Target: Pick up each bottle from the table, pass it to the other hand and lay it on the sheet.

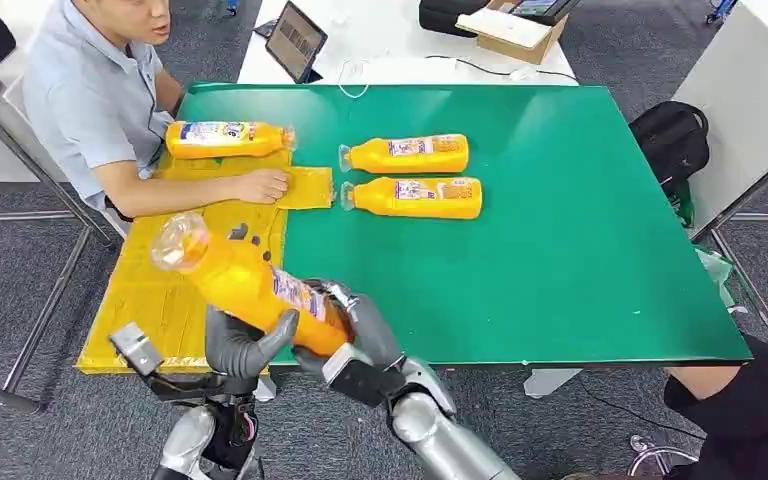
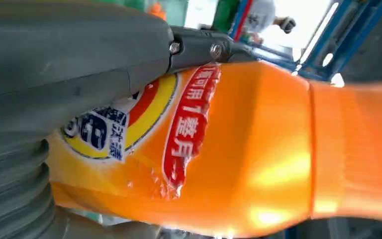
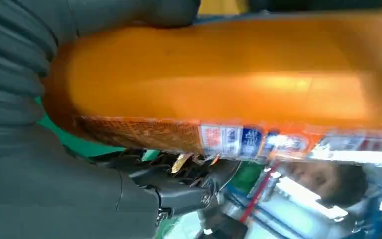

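Gripping glossy orange bottle (image 1: 245, 285): right robot hand.

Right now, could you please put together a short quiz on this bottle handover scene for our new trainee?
1. True or false: both the left hand and the right hand grip the raised bottle.
2. How many bottles lie on the bare green table? A) one B) two C) three
3. Fill in: one bottle already lies on the yellow ____, beside the seated person's hand.

Key: 1 false; 2 B, the far bottle and the near bottle; 3 sheet.
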